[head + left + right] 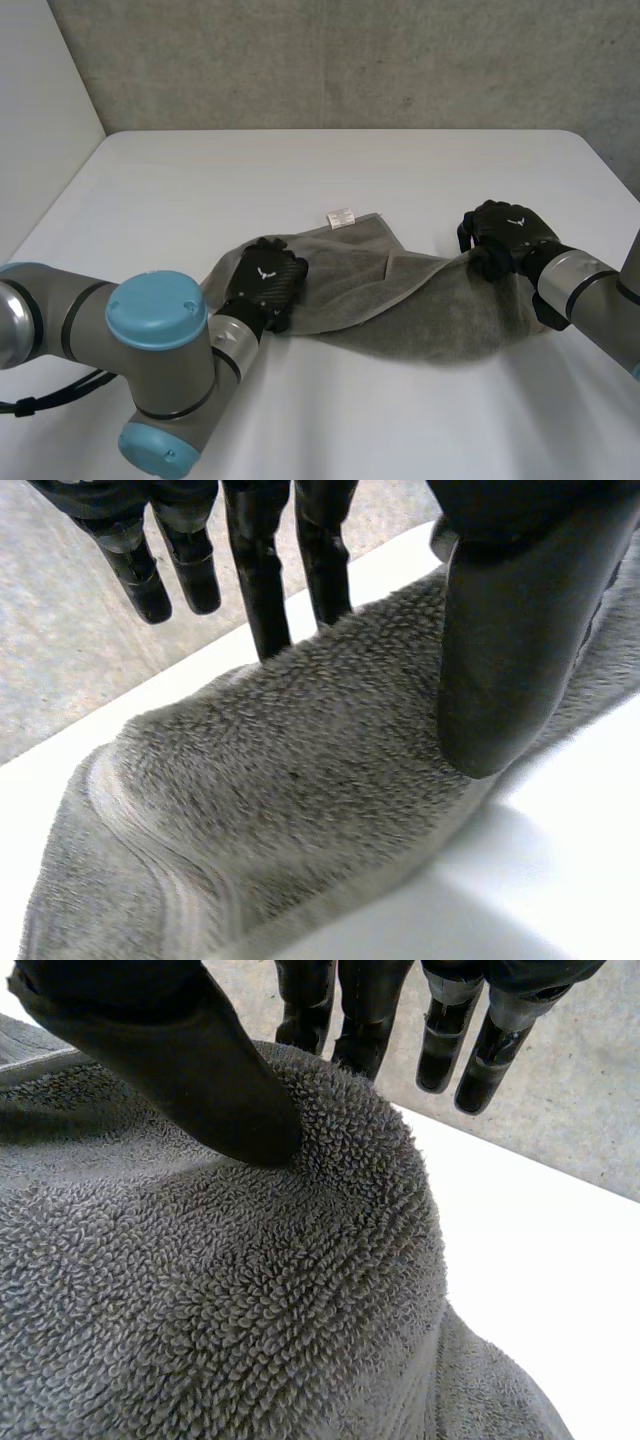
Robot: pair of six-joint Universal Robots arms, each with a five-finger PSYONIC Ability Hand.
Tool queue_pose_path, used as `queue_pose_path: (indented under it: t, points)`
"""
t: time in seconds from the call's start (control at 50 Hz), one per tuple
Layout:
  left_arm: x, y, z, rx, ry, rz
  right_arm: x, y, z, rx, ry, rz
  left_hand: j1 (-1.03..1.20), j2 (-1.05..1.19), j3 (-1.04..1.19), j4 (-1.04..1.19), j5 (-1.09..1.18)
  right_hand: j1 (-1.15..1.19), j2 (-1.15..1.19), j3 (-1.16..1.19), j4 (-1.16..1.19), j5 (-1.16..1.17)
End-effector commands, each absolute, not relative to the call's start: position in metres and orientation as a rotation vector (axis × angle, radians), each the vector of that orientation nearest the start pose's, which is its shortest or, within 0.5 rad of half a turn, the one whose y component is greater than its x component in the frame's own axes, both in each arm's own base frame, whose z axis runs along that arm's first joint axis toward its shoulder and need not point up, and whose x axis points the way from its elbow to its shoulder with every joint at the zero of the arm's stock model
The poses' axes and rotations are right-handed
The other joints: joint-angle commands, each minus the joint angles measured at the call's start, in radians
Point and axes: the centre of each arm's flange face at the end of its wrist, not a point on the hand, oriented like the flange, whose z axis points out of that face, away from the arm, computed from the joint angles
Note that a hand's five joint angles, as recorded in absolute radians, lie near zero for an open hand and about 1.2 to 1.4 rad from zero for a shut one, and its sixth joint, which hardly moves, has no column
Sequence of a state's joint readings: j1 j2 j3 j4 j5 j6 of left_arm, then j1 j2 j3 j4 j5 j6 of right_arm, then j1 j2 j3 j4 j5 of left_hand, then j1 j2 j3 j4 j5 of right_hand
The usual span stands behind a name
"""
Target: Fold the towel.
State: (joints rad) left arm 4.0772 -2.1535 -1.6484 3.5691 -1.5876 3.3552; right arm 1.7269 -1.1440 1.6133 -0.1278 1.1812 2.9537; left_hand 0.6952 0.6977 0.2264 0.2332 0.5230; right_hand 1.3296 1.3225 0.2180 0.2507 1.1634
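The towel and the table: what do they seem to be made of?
The towel looks like grey terry cloth, probably cotton: dense small loops cover it. The table looks smooth, matt white, perhaps laminate or painted board; I cannot tell which.

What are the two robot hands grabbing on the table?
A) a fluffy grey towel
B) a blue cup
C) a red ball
A: the left robot hand and the right robot hand each pinch one end of the fluffy grey terry towel on the white table.
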Motion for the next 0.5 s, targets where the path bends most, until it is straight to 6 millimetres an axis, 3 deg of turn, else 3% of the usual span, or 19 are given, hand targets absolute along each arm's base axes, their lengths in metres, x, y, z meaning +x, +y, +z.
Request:
queue_pose_path:
  t: [0.02,0.08,0.26,0.32,0.36,0.38,0.44,0.46,0.48,0.5]
  points:
    - [-0.315,-0.244,0.128,0.999,2.39,-2.104,0.218,-0.306,0.169,-0.729,2.223,-1.606,0.514,0.512,-0.052,-0.059,0.512,0.067,0.074,-0.044,-0.076,0.058]
    - [-0.307,-0.255,0.13,0.963,2.384,-2.1,0.218,-0.302,0.176,-0.737,2.219,-1.601,0.701,0.698,-0.052,-0.059,0.699,0.067,0.074,-0.044,-0.076,0.058]
    - [-0.299,-0.278,0.14,0.997,2.381,-2.17,0.222,-0.3,0.192,-0.761,2.178,-1.631,0.701,0.699,-0.052,-0.059,0.699,0.067,0.074,-0.044,-0.076,0.058]
    - [-0.299,-0.287,0.157,0.999,2.342,-2.238,0.226,-0.302,0.198,-0.775,2.156,-1.648,0.701,0.699,-0.052,-0.059,0.699,0.067,0.074,-0.044,-0.076,0.058]
    - [-0.296,-0.298,0.185,0.967,2.253,-2.331,0.235,-0.303,0.212,-0.812,2.091,-1.669,0.701,0.699,-0.052,-0.059,0.699,0.067,0.074,-0.044,-0.076,0.058]
    - [-0.296,-0.298,0.186,0.967,2.253,-2.332,0.235,-0.303,0.213,-0.812,2.091,-1.669,0.701,0.699,-0.052,-0.059,0.699,0.067,0.074,-0.044,-0.076,0.058]
    - [-0.298,-0.322,0.242,0.882,2.043,-2.539,0.25,-0.321,0.262,-0.872,1.889,-1.83,0.701,0.699,-0.052,-0.059,0.699,0.067,0.074,-0.044,-0.076,0.058]
    - [-0.298,-0.322,0.242,0.882,2.042,-2.54,0.253,-0.327,0.284,-0.883,1.814,-1.901,0.701,0.699,-0.052,-0.059,0.699,0.067,0.074,-0.044,-0.076,0.058]
    - [-0.298,-0.33,0.263,0.847,1.962,-2.608,0.253,-0.327,0.284,-0.883,1.813,-1.901,0.701,0.699,-0.052,-0.059,0.699,0.067,0.074,-0.044,-0.076,0.058]
    - [-0.298,-0.335,0.281,0.825,1.893,-2.659,0.256,-0.332,0.305,-0.88,1.742,-1.967,0.701,0.699,-0.052,-0.059,0.699,0.067,0.074,-0.044,-0.076,0.058]
